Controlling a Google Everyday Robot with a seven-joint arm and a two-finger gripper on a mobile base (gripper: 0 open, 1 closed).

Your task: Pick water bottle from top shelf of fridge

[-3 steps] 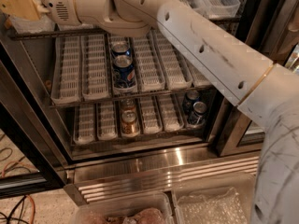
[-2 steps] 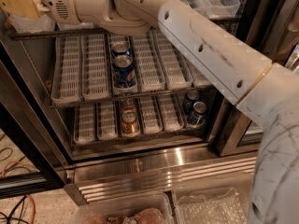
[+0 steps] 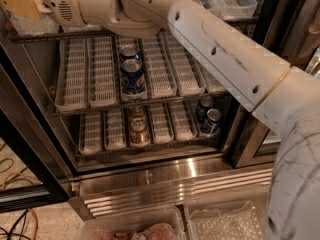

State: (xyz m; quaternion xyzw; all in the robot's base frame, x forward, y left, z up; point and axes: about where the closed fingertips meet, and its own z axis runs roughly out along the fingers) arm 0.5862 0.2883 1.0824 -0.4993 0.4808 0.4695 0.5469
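Gripper (image 3: 19, 5): at the frame's upper-left corner, level with the top shelf (image 3: 235, 1) of the fridge (image 3: 165, 176); whether it is clenched or released cannot be told. Water bottle: hidden, possibly behind the wrist there. Arm (image 3: 225, 59): crosses diagonally over lower racks holding blue cans (image 3: 132, 74), a gold can (image 3: 139, 131) and dark cans (image 3: 210, 119).

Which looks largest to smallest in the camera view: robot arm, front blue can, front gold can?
Robot arm, by far
front blue can
front gold can, slightly smaller but a shelf lower, so unsure
The tool is at the top left edge.
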